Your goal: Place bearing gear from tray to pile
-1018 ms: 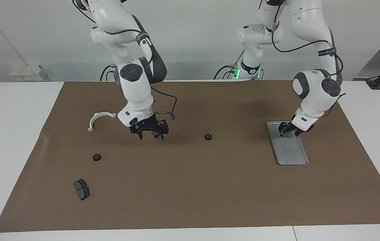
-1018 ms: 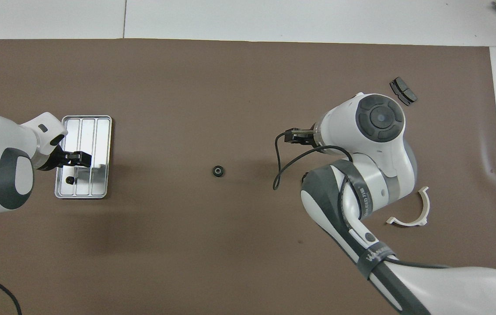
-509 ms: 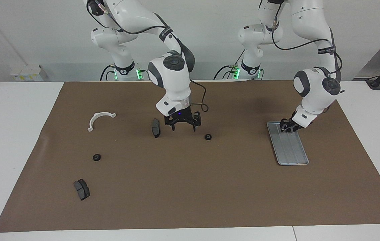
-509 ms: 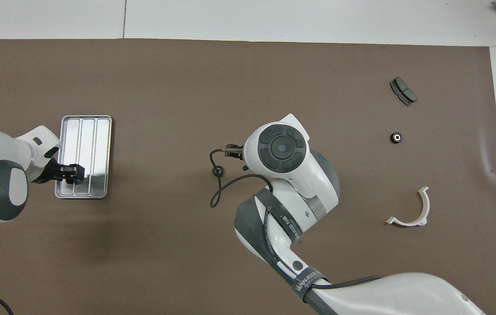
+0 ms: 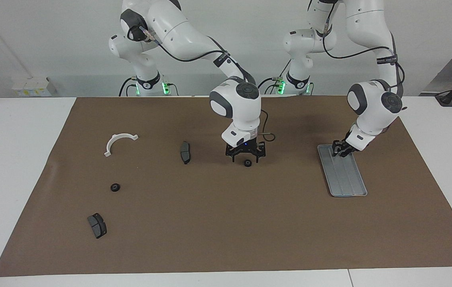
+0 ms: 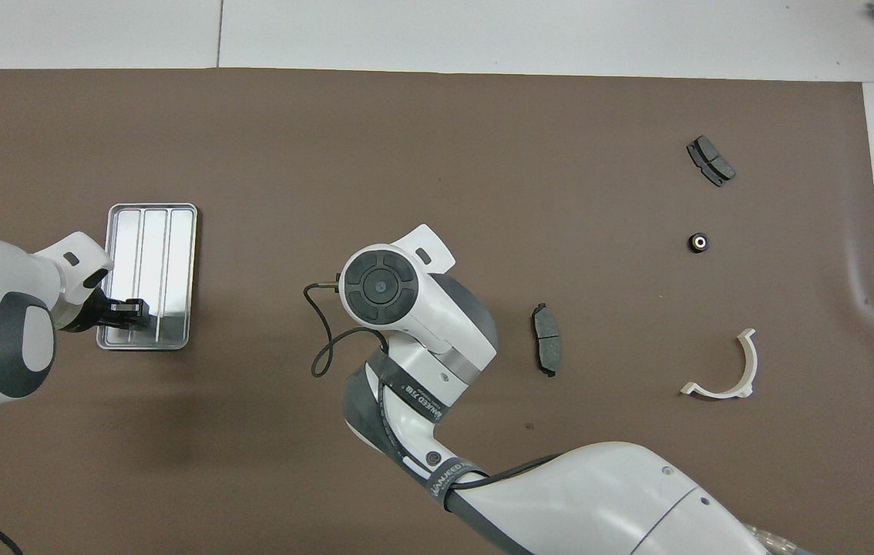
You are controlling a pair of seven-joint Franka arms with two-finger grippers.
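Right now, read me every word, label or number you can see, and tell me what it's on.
Strap on the right arm: white lettering, too blurred to read.
Strap on the left arm: white lettering, too small to read.
No other text can be made out.

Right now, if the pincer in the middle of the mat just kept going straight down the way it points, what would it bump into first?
Most likely the small black bearing gear. The right pincer points down just above it, fingers spread, though exact alignment is hard to judge.
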